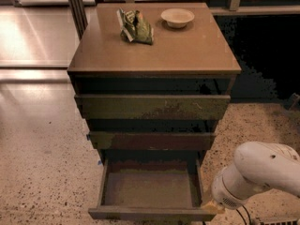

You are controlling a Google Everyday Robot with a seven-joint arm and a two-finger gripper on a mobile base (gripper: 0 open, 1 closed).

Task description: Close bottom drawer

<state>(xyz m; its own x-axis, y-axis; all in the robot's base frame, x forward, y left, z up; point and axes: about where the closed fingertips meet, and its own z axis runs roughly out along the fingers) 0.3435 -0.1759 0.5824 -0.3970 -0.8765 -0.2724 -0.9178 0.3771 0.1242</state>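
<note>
The bottom drawer [150,189] of the brown cabinet [154,50] is pulled far out. Its grey-brown floor is bare and its dark front edge [150,213] lies near the lower edge of the camera view. The middle drawer front [152,140] and the scuffed top drawer front [152,107] stick out a little. My white arm [262,172] comes in from the lower right. My gripper [213,206] shows only as a tan tip at the front right corner of the bottom drawer, touching or nearly touching it.
A crumpled green chip bag [136,26] and a pale bowl [177,18] sit on the cabinet top. Speckled floor [42,172] lies to the left and right of the cabinet. A dark post [75,6] stands behind the cabinet's left corner.
</note>
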